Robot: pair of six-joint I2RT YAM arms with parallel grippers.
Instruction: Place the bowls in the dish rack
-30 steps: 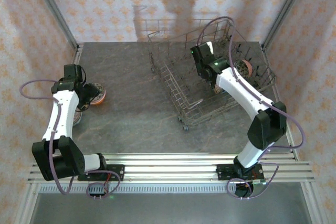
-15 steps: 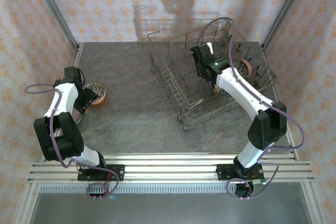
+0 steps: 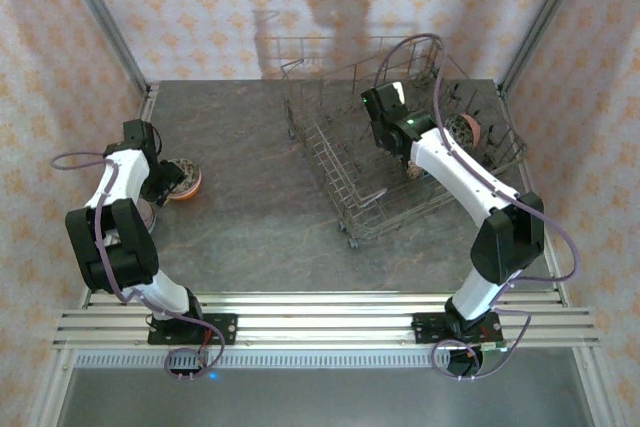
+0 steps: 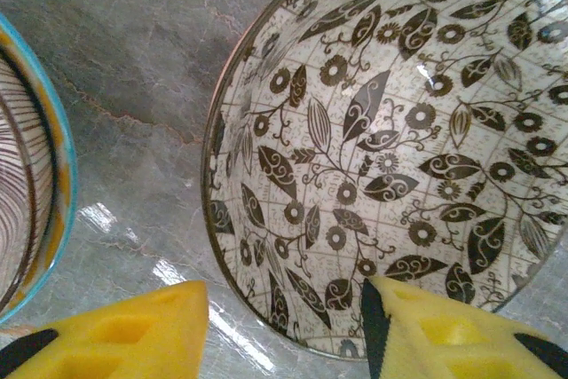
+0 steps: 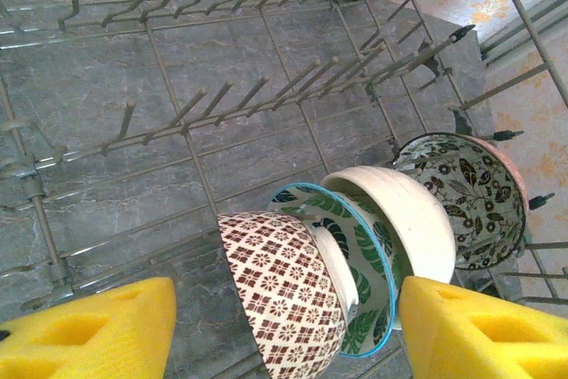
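bowl: leaf-print bowl (image 4: 390, 148) sat on the table (image 4: 133, 68), left side; judged ceramic, rigid, glaze-slick, chippable, so you should have pinched its near rim | left gripper (image 4: 282, 312): fingers apart, astride that rim | right gripper (image 5: 288, 308): fingers apart above the dish rack (image 5: 222, 113) | count: four racked at its right end (diamond bowl (image 5: 284, 281), green-leaf bowl (image 5: 359, 286), cream bowl (image 5: 404, 210), dark-leaf bowl (image 5: 461, 193)); two on table, with striped bowl (image 4: 22, 175)

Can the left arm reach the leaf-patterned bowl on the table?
Probably yes: the left gripper hangs open at the leaf-patterned bowl, one finger outside its rim, the other over its inside, nothing in between.
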